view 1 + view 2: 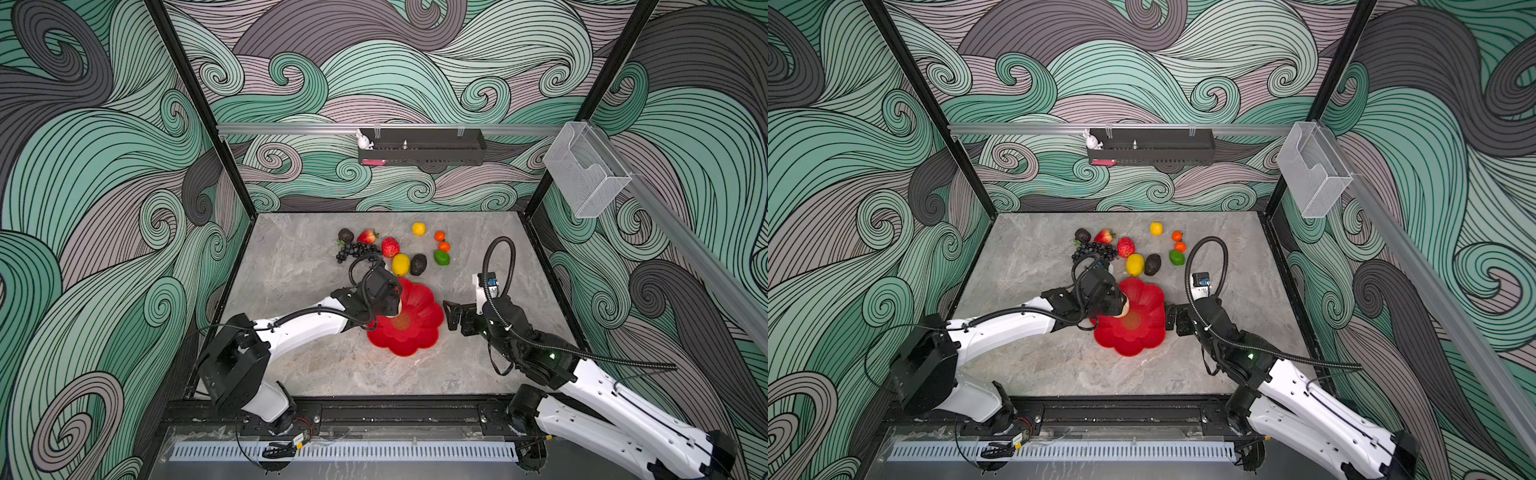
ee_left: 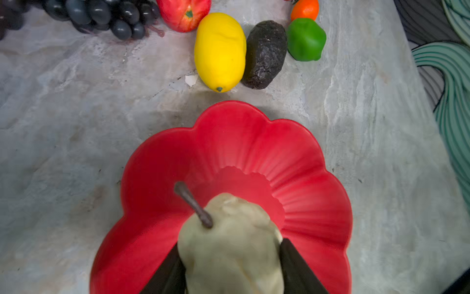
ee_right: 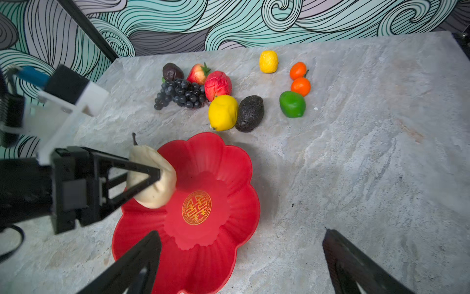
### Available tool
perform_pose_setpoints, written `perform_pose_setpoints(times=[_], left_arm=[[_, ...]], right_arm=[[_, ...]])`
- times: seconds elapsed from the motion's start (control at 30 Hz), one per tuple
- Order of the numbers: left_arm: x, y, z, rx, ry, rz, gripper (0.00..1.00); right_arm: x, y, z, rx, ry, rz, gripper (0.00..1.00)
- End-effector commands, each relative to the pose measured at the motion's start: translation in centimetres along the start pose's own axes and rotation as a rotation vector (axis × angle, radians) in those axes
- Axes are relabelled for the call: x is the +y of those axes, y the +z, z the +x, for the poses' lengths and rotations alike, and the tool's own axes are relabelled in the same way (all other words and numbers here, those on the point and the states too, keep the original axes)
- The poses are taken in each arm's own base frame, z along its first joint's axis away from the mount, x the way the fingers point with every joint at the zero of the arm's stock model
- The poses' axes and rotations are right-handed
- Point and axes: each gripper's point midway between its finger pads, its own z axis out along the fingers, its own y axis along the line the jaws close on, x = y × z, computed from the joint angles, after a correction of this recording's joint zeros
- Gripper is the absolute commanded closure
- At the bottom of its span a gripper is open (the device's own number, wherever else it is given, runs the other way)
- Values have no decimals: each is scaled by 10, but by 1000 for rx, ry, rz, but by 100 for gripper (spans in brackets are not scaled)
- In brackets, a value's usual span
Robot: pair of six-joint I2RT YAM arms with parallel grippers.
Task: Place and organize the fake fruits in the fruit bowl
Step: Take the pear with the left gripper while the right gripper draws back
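The beige plastic pear is gripped stem-uppermost in the left jaws, the glossy red scalloped bowl directly beneath them; the right jaws are spread wide, empty, alongside.

A robot lab's test cell: black posts frame walls printed with teal and grey swirls. A rail across the upper middle carries a tray and, at upper right, a clear bin. Two arms stand on a track along the bottom edge, reaching over a marbled tabletop with fake fruits.
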Motion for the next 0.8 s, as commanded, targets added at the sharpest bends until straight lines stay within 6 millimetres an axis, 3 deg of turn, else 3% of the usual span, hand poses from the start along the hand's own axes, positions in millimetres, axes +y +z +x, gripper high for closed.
perform_pose_setpoints(times=[0.0, 0.2, 0.33, 0.77], left_arm=[[-14, 6, -30, -138, 84, -54, 50], [-15, 28, -37, -193, 161, -154, 50], [-21, 44, -30, -183, 203, -165, 50], [-19, 61, -13, -194, 251, -215, 49]], right_arm=[[-9, -1, -7, -45, 6, 46, 0], [-10, -2, -4, -43, 5, 43, 0], [-13, -2, 0, -44, 7, 45, 0], [-15, 3, 9, -17, 27, 48, 0]])
